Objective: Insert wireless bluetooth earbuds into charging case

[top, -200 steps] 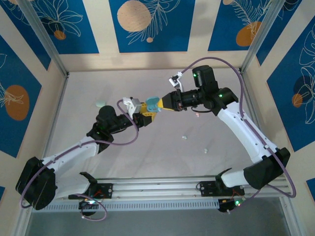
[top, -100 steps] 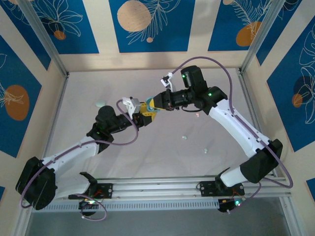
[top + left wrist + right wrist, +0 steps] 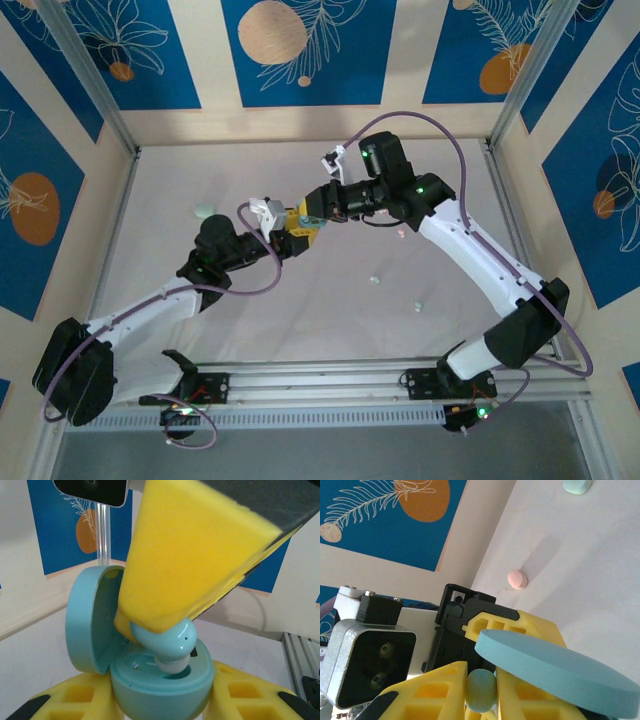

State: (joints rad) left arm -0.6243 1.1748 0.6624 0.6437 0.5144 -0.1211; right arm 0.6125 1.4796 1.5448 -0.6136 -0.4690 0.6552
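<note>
Pale-blue earbud, pinched by the right gripper, points its tip toward 6 o'clock into the open case, which the left gripper clamps.

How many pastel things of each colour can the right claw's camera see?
Blue: 2, the open case and the earbud pinched between the yellow pads
Mint: 1, the mint piece at the top edge
Pink: 1, the pink oval piece lying on the table
Total: 4
</note>
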